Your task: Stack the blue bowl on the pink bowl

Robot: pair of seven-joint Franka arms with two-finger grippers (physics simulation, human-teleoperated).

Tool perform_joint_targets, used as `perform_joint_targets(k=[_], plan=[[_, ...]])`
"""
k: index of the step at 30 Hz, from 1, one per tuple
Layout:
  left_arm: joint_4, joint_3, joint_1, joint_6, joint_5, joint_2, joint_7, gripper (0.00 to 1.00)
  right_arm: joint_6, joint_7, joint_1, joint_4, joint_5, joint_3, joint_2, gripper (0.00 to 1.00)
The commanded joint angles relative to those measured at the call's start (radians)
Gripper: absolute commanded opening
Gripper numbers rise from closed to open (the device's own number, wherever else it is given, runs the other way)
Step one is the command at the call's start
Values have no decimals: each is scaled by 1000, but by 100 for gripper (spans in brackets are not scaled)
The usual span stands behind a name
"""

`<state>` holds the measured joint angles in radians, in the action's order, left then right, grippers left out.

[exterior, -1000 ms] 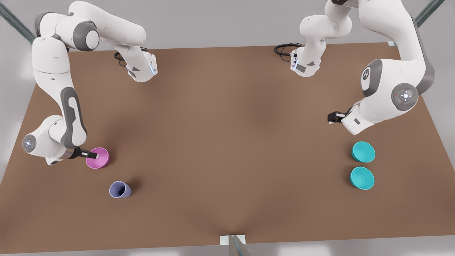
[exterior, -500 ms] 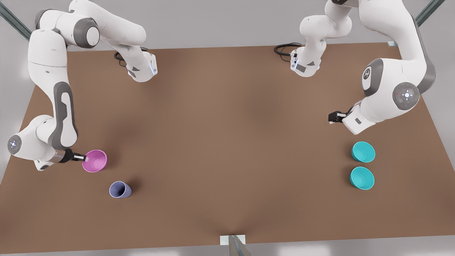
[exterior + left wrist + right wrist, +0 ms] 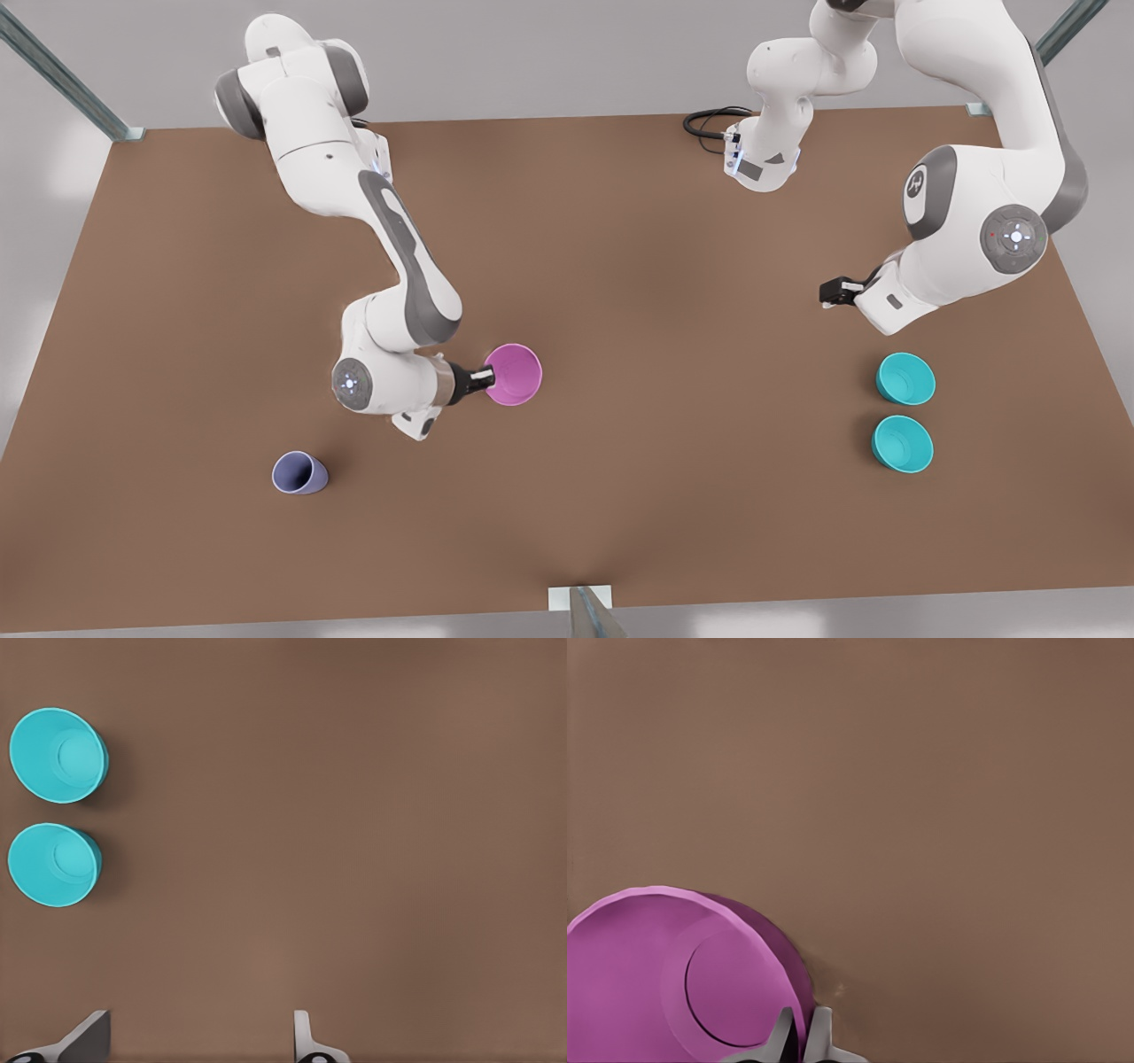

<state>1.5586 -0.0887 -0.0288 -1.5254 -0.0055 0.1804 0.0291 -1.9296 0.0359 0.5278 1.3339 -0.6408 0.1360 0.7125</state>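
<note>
We carry the pink bowl (image 3: 514,374), rim pinched in our right gripper (image 3: 485,376), toward mid-table for stacking; left gripper (image 3: 828,293) waits, spread, near the blue bowls (image 3: 904,378)

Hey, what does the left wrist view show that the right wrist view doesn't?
Left wrist view alone: two teal bowls, one beside the other, both upright and apart, with the left gripper open and off to one side of them.

Right wrist view alone: the pink bowl, its rim pinched between the fingers of the right gripper.

Both: the bare brown table beneath.
</note>
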Motion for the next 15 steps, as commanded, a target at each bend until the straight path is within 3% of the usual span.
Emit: perform_joint_targets(k=[1, 4, 13, 14, 15], plan=[[-2, 0, 0, 10, 1, -2, 0, 100, -215, -863, 47, -61, -40, 2, 64, 21], [0, 0, 0, 10, 1, -1, 0, 100, -390, -978, 109, -104, 1, 10, 188, 21], [0, 0, 6, 10, 1, -1, 0, 100, -411, -978, 107, -168, 10, 16, 285, 21], [-2, 0, 6, 10, 1, -1, 0, 100, -411, -1001, 107, -170, 10, 16, 286, 57], [0, 0, 6, 10, 1, -1, 0, 100, -411, -1010, 107, -180, 10, 16, 291, 100]])
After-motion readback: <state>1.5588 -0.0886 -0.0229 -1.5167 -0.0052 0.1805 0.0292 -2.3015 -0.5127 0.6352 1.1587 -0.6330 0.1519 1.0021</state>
